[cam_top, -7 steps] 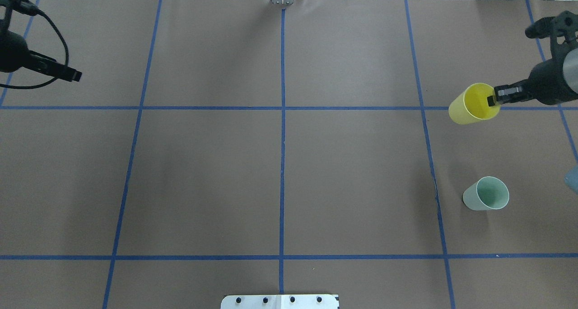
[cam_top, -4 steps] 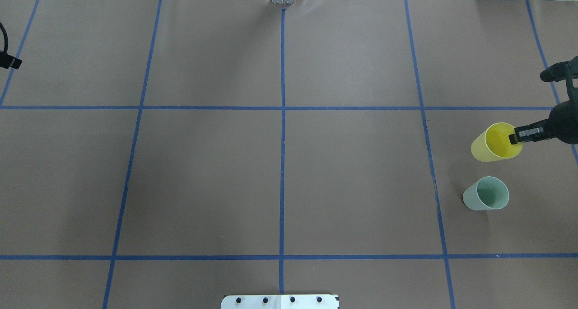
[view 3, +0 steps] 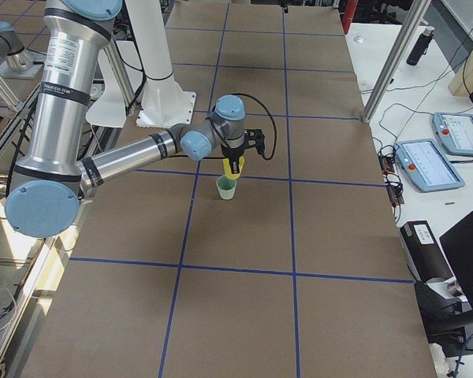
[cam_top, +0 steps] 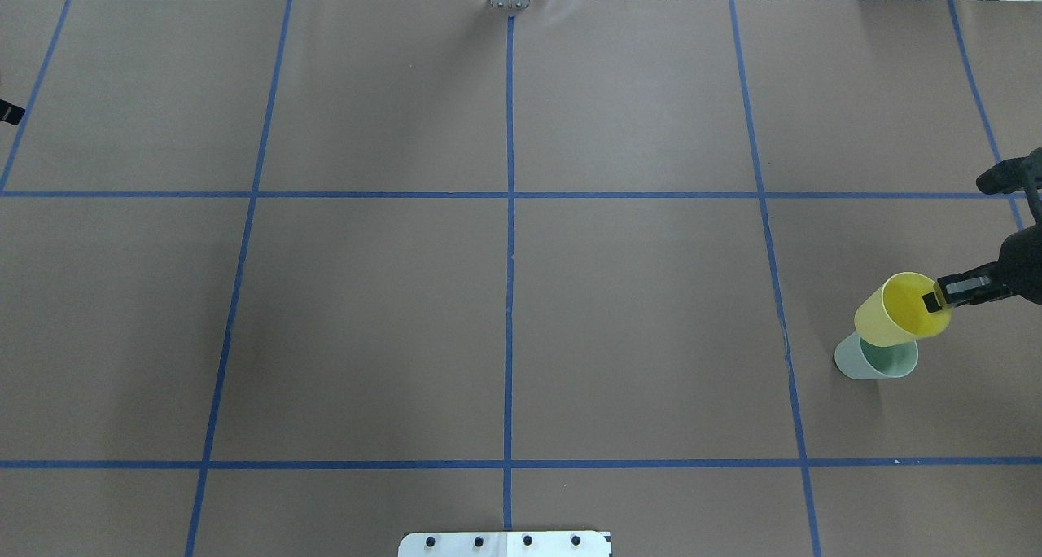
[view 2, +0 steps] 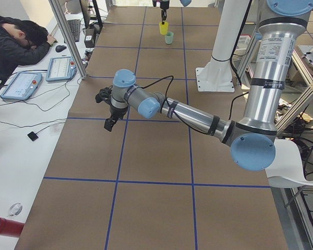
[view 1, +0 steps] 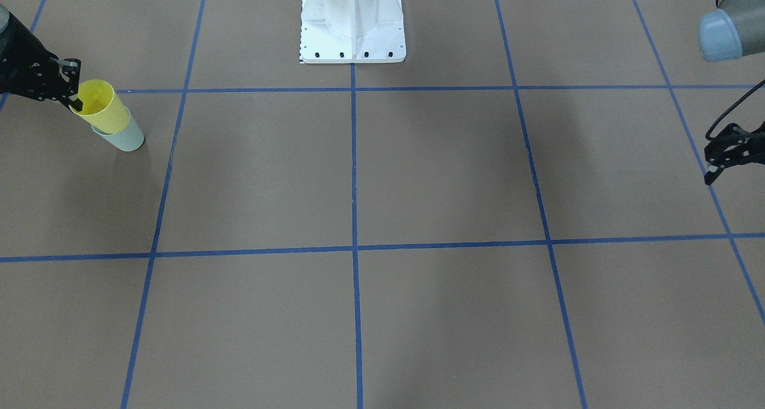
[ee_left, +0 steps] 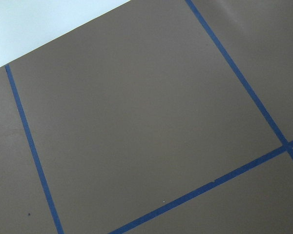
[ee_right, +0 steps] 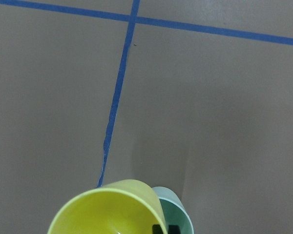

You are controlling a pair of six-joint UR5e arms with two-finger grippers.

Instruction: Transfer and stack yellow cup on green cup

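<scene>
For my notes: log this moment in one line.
phase: stacking | right gripper: shut on yellow cup rim | yellow cup: over green cup, not seated | left gripper: empty, away

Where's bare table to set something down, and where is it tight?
The whole middle is bare: every square between the base and the far edge, across to the left hand. Crowded only at the robot's right end, where the right hand holds the yellow cup over the green cup.

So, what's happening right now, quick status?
Status: right gripper, jaws shut on yellow cup rim. Cup tilted just over green cup, not yet nested. Idle left gripper far aside, jaws unclear. Nothing seen between the cups.
</scene>
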